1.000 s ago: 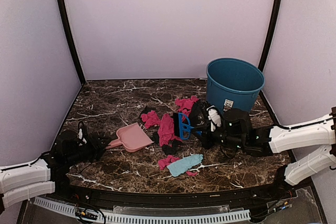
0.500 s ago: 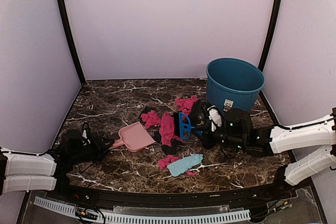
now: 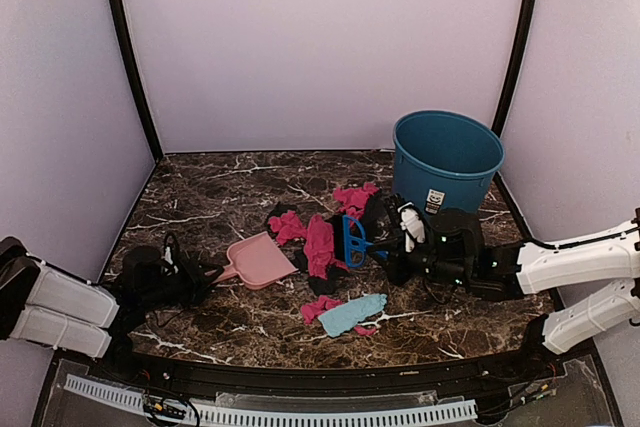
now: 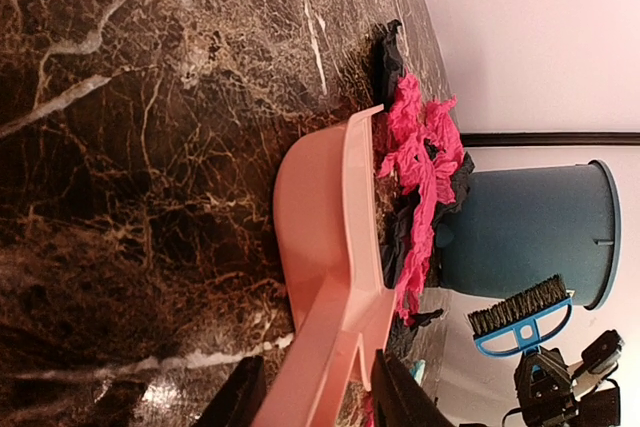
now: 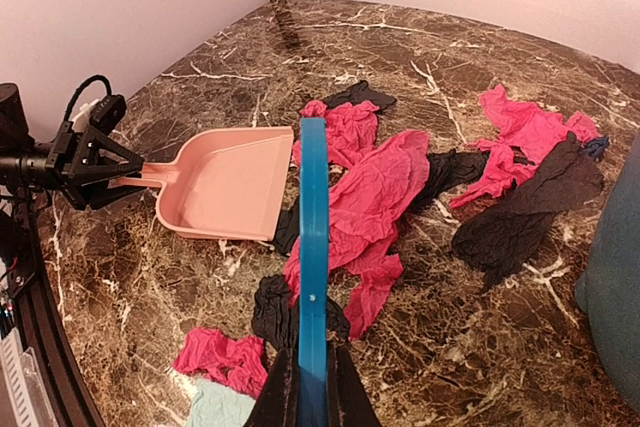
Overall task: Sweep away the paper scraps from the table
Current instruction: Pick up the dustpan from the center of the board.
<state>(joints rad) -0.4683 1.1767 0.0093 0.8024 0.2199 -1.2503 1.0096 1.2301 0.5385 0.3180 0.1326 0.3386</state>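
Wrinkly paper scraps (image 3: 318,245), magenta and black, lie in a heap on the marble table (image 3: 200,197); more sit nearer (image 5: 222,355), with a light blue one (image 3: 352,314). A pale-pink dustpan (image 3: 258,260) lies flat, its mouth against the heap (image 5: 380,197). My left gripper (image 3: 205,274) has its fingers closing on both sides of the dustpan's handle (image 4: 330,347). My right gripper (image 3: 385,247) is shut on a blue hand brush (image 5: 312,247), held over the scraps just right of the dustpan (image 5: 225,182).
A teal bin (image 3: 447,159) stands upright at the back right, behind the right arm. Black scraps (image 5: 530,207) and a magenta one (image 3: 352,196) lie near its foot. The enclosure's walls and black posts ring the table.
The left gripper's jaws have narrowed around the dustpan's handle, and the gripper has shifted slightly to the right. The brush and right arm have barely shifted.
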